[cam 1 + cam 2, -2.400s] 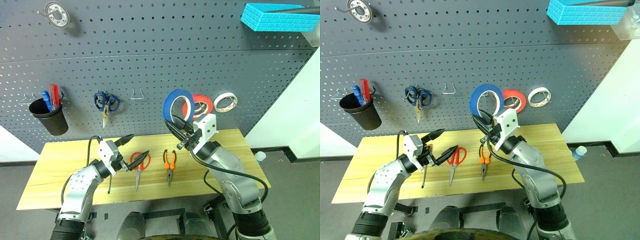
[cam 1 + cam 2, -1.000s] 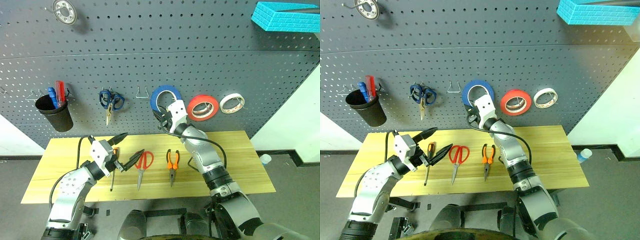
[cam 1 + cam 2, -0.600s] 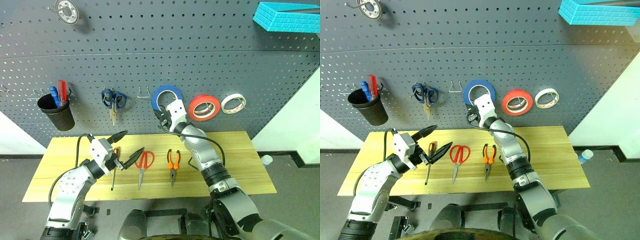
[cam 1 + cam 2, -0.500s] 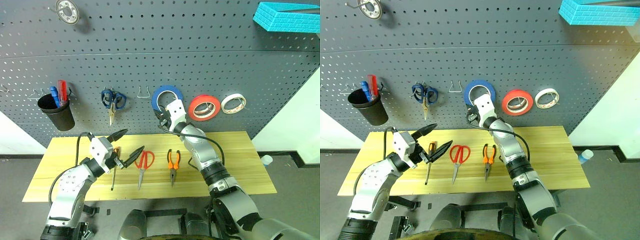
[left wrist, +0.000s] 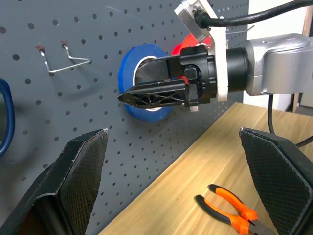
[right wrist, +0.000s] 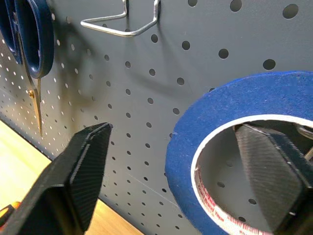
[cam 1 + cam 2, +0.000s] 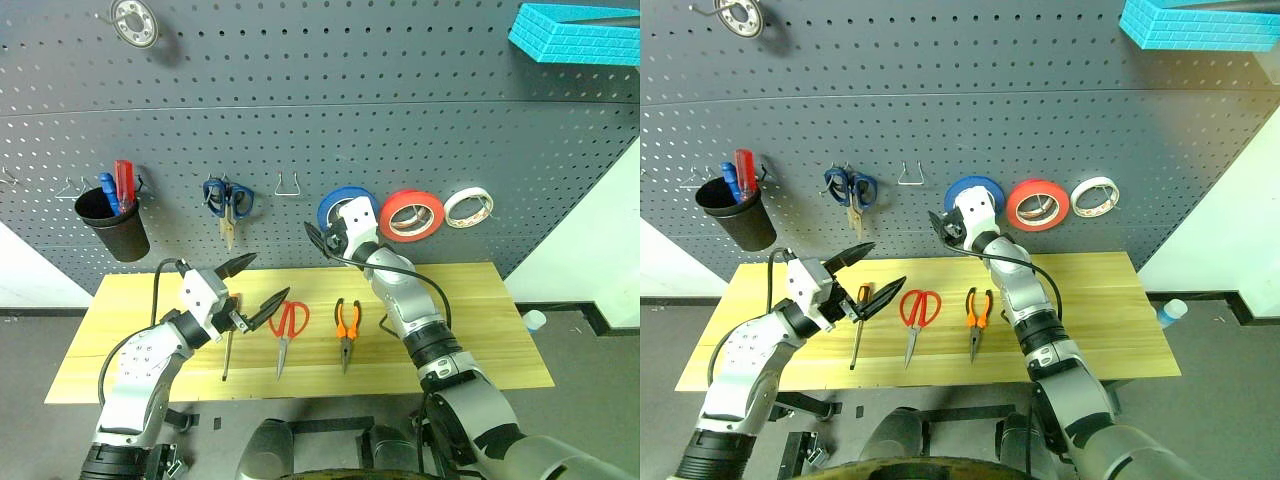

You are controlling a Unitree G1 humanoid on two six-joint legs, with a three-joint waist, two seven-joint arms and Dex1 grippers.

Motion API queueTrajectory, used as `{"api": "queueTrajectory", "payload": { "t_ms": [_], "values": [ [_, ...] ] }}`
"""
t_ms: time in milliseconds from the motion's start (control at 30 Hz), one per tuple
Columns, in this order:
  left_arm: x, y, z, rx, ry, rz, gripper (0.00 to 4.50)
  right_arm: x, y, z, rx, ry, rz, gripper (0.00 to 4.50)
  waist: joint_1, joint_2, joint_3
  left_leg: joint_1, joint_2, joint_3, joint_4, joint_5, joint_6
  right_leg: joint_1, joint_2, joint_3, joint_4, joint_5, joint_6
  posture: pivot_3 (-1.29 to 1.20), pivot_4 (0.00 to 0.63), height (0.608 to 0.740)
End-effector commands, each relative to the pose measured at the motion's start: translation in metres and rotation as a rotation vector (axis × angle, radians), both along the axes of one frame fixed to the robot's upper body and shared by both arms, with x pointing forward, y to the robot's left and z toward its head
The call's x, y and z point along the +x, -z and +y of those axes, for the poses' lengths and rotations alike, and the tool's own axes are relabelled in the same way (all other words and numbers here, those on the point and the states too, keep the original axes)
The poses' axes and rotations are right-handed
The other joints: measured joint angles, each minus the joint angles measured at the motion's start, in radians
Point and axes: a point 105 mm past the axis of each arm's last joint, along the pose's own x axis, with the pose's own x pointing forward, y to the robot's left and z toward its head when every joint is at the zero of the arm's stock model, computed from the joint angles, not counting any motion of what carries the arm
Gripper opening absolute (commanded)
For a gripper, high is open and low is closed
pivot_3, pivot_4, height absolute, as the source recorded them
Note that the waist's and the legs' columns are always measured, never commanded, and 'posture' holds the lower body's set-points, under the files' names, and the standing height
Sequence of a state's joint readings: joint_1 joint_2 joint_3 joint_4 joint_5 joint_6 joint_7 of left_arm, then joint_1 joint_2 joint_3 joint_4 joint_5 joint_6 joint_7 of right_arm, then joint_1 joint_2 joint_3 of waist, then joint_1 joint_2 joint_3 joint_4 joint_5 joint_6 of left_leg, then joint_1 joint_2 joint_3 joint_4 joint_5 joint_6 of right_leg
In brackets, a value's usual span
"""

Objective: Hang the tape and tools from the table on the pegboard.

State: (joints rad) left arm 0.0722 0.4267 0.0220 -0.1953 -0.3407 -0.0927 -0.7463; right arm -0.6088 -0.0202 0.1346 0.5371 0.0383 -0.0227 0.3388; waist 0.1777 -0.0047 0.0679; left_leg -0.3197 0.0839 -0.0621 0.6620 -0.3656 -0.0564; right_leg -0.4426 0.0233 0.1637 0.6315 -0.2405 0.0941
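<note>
The blue tape [image 7: 343,197] hangs flat against the pegboard [image 7: 420,120], to the left of the red roll. My right gripper [image 7: 318,238] is open at it, one finger inside the roll's hole and the other outside, with the blue band [image 6: 230,105] between them. On the table [image 7: 480,330] lie the red-handled scissors [image 7: 288,322], the orange-handled pliers [image 7: 346,322] and the thin screwdriver [image 7: 228,335]. My left gripper [image 7: 254,285] hovers open above the screwdriver and scissors, holding nothing.
A red roll [image 7: 412,215] and a whitish roll [image 7: 468,207] hang to the right of the blue tape. To its left are a bare wire hook [image 7: 289,186], blue scissors [image 7: 228,200] and a black cup [image 7: 112,222] of screwdrivers. A cyan block [image 7: 575,35] sits top right.
My right gripper has opened and let go of the blue tape, which now hangs a little lower and to the right. The left arm has stayed put.
</note>
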Motion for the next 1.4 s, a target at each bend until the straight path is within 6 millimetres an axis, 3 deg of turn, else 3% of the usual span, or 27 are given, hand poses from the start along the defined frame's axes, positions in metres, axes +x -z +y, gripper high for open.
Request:
{"api": "queueTrajectory", "payload": {
  "t_ms": [33, 400, 700, 1400],
  "values": [
    [0.001, -0.007, -0.001, 0.007, 0.016, -0.041, 4.50, -0.002, -0.015, -0.002, 0.023, -0.002, -0.058, 4.17, 0.000, 0.000, 0.000, 0.000, 0.000, 0.000, 0.000, 0.000, 0.000, 0.000, 0.000, 0.000, 0.000, 0.000, 0.000, 0.44, 0.018, 0.740],
    [-0.002, -0.003, -0.002, 0.004, 0.027, -0.037, 4.50, -0.036, -0.031, -0.008, 0.168, -0.097, -0.124, 4.17, -0.003, 0.000, 0.000, 0.000, 0.000, 0.000, 0.000, 0.000, 0.000, 0.000, 0.000, 0.000, 0.000, 0.000, 0.000, 0.43, 0.025, 0.740],
    [-0.004, 0.000, 0.000, 0.011, 0.022, -0.029, 4.50, -0.054, -0.027, -0.018, 0.172, -0.088, -0.098, 4.17, -0.002, 0.000, 0.000, 0.000, 0.000, 0.000, 0.000, 0.000, 0.000, 0.000, 0.000, 0.000, -0.001, 0.000, 0.000, 0.43, 0.031, 0.740],
    [-0.005, -0.006, -0.003, 0.013, 0.025, -0.036, 4.50, -0.057, -0.012, -0.042, 0.095, 0.006, -0.027, 4.17, -0.004, 0.002, 0.004, 0.000, 0.000, 0.000, 0.000, 0.000, 0.000, 0.000, 0.000, 0.000, -0.001, -0.001, 0.000, 0.41, 0.071, 0.740]
  ]
}}
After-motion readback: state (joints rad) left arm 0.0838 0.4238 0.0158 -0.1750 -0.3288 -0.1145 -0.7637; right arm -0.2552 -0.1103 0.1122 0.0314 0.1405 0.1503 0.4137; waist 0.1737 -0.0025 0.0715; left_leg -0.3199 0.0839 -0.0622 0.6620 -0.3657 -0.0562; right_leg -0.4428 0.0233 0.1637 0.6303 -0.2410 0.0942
